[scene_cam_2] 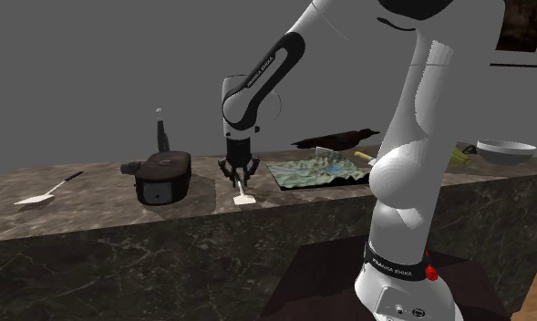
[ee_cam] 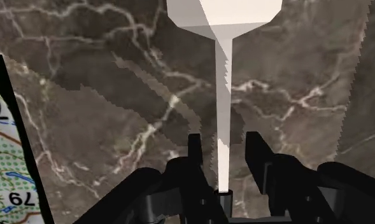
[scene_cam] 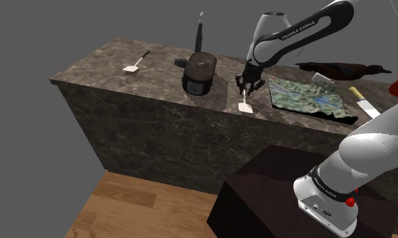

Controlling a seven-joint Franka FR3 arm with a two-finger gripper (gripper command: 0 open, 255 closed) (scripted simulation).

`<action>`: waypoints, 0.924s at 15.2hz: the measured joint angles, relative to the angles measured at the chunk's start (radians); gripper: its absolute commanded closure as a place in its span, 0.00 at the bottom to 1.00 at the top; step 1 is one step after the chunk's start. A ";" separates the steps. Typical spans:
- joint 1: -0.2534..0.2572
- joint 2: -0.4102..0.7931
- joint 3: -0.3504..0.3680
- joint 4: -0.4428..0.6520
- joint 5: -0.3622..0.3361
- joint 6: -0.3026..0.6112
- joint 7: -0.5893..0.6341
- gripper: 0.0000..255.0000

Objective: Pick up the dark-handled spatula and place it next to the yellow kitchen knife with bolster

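The white arm (scene_cam: 366, 152) rises steeply from its base (scene_cam: 328, 203) at the shoulder view's lower right; its upper links arch over and come back toward that view's left; the forearm (scene_cam: 305, 28) slopes downward to a bent wrist (scene_cam: 258, 57); below it the black gripper (scene_cam: 248, 86) points straight down; in the wrist view its two fingers (ee_cam: 193, 149) stand apart, a clear gap between them.

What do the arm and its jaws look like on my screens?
The arm has glossy white rounded links with dark joints. White FRANKA EMIKA lettering runs along one link, and a small red button sits on the dark band near its base. The gripper is all black, with two blocky, squared jaws.
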 measured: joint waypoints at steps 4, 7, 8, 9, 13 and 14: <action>0.000 0.000 0.000 0.000 0.000 0.000 0.000 1.00; 0.000 0.000 0.000 0.000 0.000 0.000 0.000 1.00; 0.000 0.000 0.000 0.000 0.000 0.000 0.000 1.00; 0.000 -0.004 0.000 0.003 0.001 -0.007 -0.001 1.00; 0.002 -0.035 -0.001 0.023 0.008 -0.057 -0.007 1.00; 0.002 -0.044 -0.002 0.030 0.010 -0.072 -0.010 1.00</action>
